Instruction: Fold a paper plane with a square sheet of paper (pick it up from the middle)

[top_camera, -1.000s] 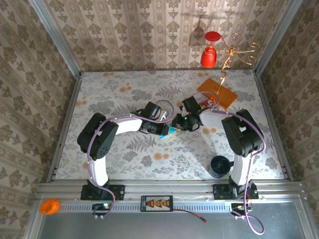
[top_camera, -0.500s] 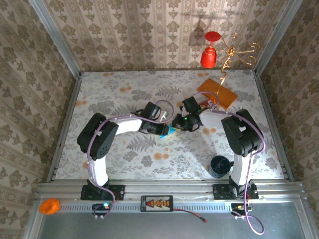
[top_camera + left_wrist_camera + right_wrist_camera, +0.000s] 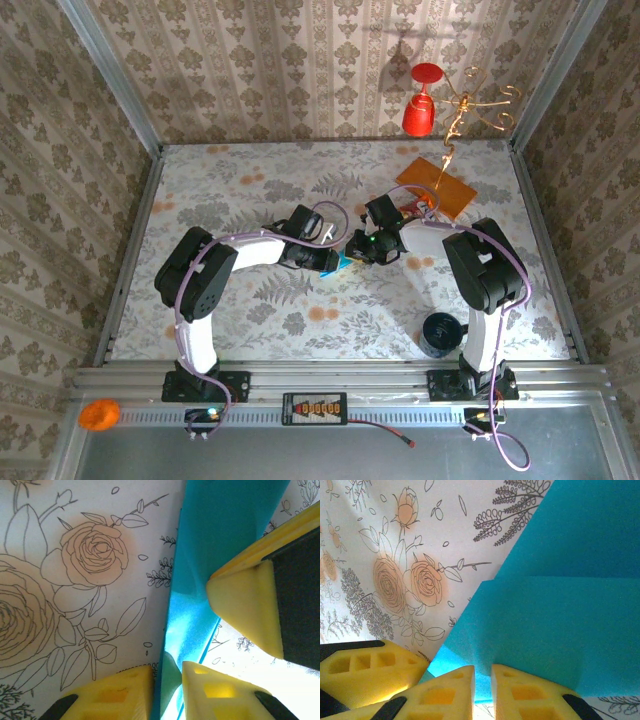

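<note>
Top external view: left claw (image 3: 167, 682) and right claw (image 3: 482, 680) stay pinched on the teal sheet (image 3: 343, 262), with no visible shift.
Each claw is clamped on a folded edge of the sheet, the left reaching in from 9 o'clock and the right from 3 o'clock. The sheet sits between them near the centre of the desk (image 3: 250, 330), just as a second ago. This stillness suggests a crease is being pressed, and no dart shape is formed yet.

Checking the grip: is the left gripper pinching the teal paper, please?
Yes, the teal paper sits between the left gripper's closed jaws.
</note>
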Controlling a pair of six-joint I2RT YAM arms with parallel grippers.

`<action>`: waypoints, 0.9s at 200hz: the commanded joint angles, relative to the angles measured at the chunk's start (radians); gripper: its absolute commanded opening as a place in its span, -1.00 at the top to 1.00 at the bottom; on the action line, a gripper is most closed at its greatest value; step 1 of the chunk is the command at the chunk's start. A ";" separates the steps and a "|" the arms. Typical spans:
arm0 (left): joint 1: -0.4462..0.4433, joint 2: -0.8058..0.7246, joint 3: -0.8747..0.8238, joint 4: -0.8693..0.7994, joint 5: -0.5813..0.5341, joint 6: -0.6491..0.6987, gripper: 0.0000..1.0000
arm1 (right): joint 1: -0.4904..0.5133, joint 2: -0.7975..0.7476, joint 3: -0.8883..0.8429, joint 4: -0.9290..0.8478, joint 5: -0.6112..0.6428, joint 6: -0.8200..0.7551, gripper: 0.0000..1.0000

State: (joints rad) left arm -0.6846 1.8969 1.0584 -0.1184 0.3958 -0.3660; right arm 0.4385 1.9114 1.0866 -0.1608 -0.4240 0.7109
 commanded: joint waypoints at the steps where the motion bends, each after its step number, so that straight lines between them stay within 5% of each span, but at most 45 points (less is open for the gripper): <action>1: -0.036 0.099 -0.047 -0.062 -0.003 -0.011 0.52 | -0.003 0.023 -0.014 -0.035 0.014 -0.016 0.65; 128: -0.005 -0.179 -0.060 -0.092 -0.147 -0.050 0.29 | -0.023 0.078 0.047 -0.134 -0.030 -0.233 0.65; 180: -0.048 -0.157 -0.028 -0.026 -0.037 -0.062 0.54 | -0.027 0.090 0.079 -0.164 -0.043 -0.288 0.67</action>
State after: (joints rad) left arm -0.7055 1.7256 1.0054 -0.1604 0.3111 -0.4160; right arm 0.4175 1.9598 1.1549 -0.2481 -0.4793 0.4721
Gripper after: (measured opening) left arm 0.256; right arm 0.167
